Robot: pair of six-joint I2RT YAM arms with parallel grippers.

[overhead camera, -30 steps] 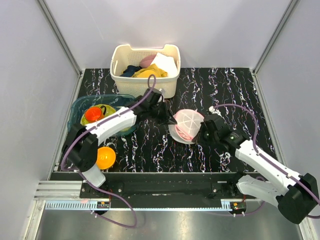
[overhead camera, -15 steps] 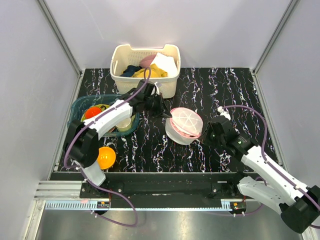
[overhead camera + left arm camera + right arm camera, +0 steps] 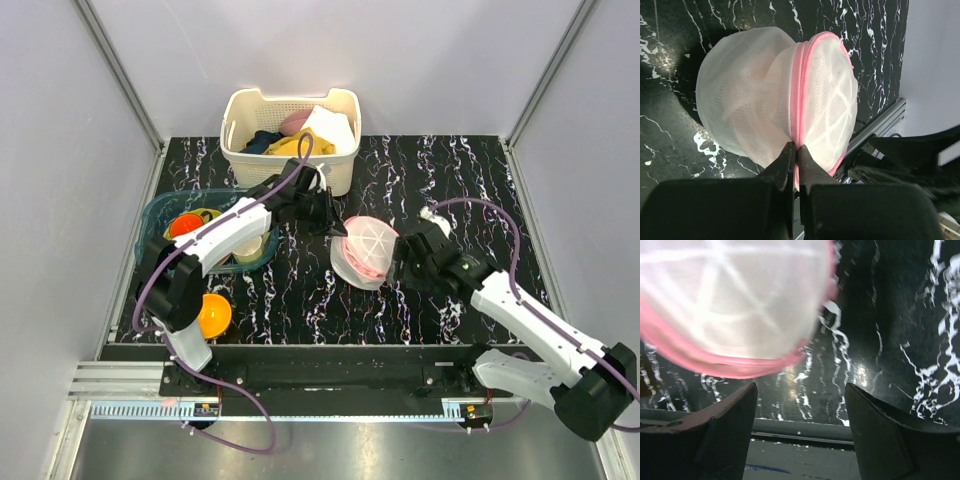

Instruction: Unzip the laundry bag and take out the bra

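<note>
The left gripper (image 3: pixel 795 148) pinches the pink zip of the round white mesh laundry bag (image 3: pixel 747 95); the right gripper (image 3: pixel 800 390) gapes alongside; white slatted basket (image 3: pixel 285 170) behind.

On my feed the laundry bag (image 3: pixel 368 250) is white see-through mesh, with a bright pink zip rim and paler pink ribs crossing its dome like spokes. The counter (image 3: pixel 300 295) is black, veined all over with white and faint lilac marble streaks. The left arm (image 3: pixel 225 240) and right arm (image 3: pixel 520 310) read white with black joints, and their cables (image 3: pixel 308 160) are purple. The left gripper (image 3: pixel 796 152) and right gripper (image 3: pixel 800 410) are matt black. The slatted basket (image 3: pixel 340 178) is cream, holding yellow, navy, pink and white cloth. The tub (image 3: pixel 150 212) is translucent teal with an orange bowl (image 3: pixel 186 228) in it. Another orange bowl (image 3: pixel 211 315) sits outside. The walls are pale grey.
</note>
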